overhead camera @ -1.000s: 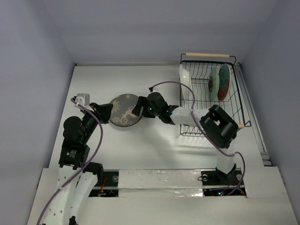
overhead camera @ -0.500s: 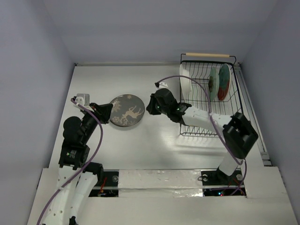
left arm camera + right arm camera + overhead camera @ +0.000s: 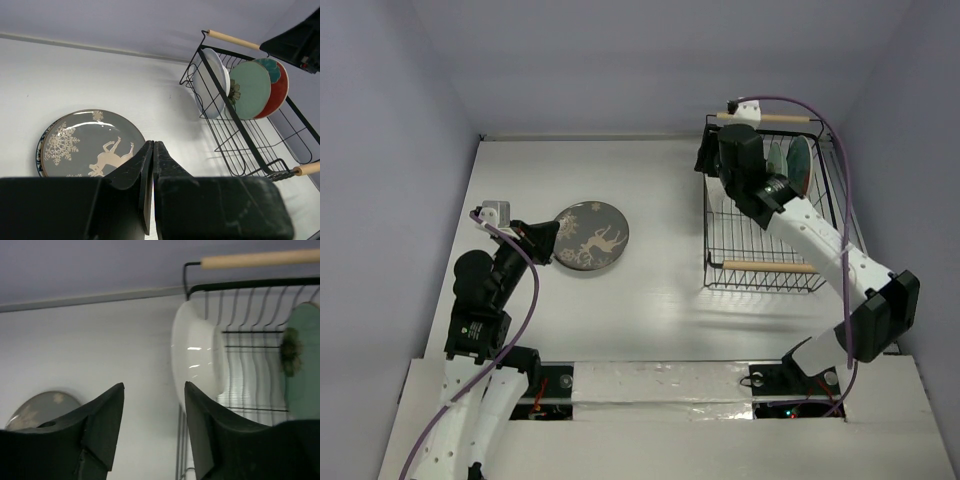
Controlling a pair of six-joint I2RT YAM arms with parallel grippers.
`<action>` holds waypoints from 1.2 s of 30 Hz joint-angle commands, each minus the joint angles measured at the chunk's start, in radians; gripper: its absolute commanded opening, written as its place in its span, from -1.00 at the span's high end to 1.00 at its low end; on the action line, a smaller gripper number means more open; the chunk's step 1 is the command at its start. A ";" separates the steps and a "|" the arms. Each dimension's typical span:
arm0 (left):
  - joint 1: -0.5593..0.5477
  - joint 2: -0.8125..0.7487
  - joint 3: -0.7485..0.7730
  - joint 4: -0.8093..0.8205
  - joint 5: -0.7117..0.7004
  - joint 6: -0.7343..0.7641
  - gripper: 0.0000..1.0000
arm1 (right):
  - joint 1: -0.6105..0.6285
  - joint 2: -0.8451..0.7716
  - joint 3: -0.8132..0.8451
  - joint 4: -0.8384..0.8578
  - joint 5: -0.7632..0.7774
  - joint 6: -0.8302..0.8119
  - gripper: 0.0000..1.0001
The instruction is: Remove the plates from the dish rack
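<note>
The dark grey deer plate [image 3: 592, 236] lies flat on the table, also in the left wrist view [image 3: 85, 145]. My left gripper [image 3: 542, 240] is shut and empty at its left edge [image 3: 152, 146]. The dish rack [image 3: 767, 262] stands at the right. In it stand the white plate [image 3: 212, 82], the mint plate [image 3: 252, 87] and the red-and-teal plate [image 3: 277, 82]. My right gripper [image 3: 705, 160] is open and empty above the rack's far left corner. In its own view [image 3: 152, 387] the white plate [image 3: 197, 360] stands just beyond the right finger.
The rack has one wooden handle at the far end [image 3: 765, 117] and one at the near end [image 3: 768, 266]. The back wall runs just behind the rack. A side wall is close on its right.
My right arm has left the deer plate on the table and swung back right to the rack's far left corner. The left arm and deer plate have not moved.
</note>
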 commanded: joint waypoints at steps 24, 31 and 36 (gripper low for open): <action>-0.013 -0.009 0.042 0.033 0.004 0.007 0.82 | -0.079 0.455 0.473 -0.320 0.274 -0.263 0.28; -0.013 -0.010 0.042 0.033 0.004 0.007 0.82 | -0.111 0.434 0.437 -0.316 0.294 -0.254 0.45; -0.013 -0.010 0.042 0.033 0.005 0.007 0.81 | -0.133 0.405 0.374 -0.296 0.276 -0.242 0.44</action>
